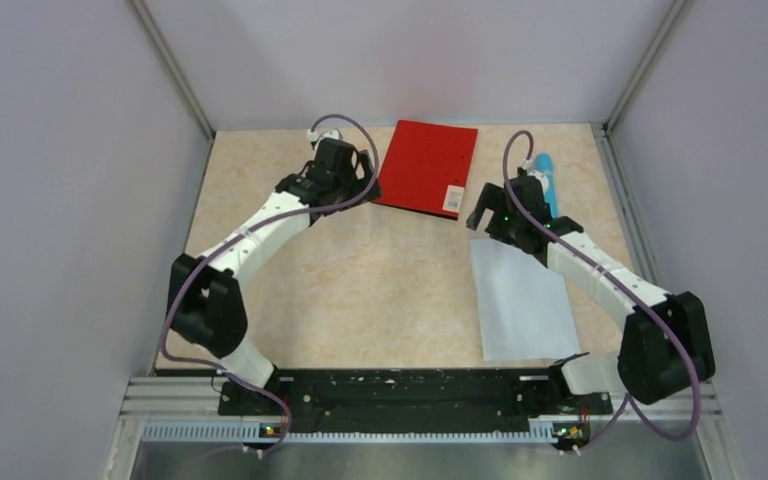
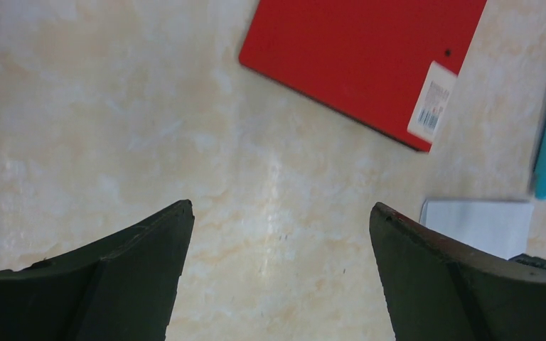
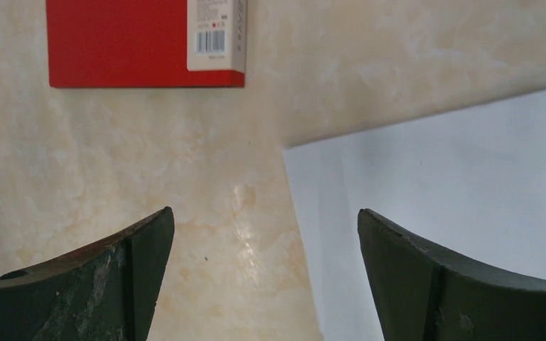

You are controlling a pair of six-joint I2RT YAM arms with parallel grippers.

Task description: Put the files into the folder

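Overhead, the red folder (image 1: 427, 167) lies closed and flat at about 12 o'clock on the counter (image 1: 360, 290). Its red face is up and it is turned slightly off square. A small white label (image 1: 453, 199) with a barcode sits at its 5 o'clock corner.

The files (image 1: 523, 300), which look like one plain white sheet though I cannot tell how many there are, lie flat at about 4 o'clock on the counter. They are outside the folder, with bare counter between the two. The right arm crosses above the sheet's far right part.

A blue pen (image 1: 545, 180) lies at about 2 o'clock on the counter, to the 3 o'clock side of the folder and apart from it.

The left claw (image 2: 281, 209) hangs just beside the folder's 9 o'clock edge. Its fingers are spread wide with nothing between them, and only bare counter shows in the gap in its wrist view.

The right claw (image 3: 265, 213) hovers over the sheet's 11 o'clock corner, toward 5 o'clock of the folder's labelled corner. It is also spread wide and grips nothing. In its wrist view the sheet's corner lies below the gap and runs under the right finger, while the left finger is over bare counter.
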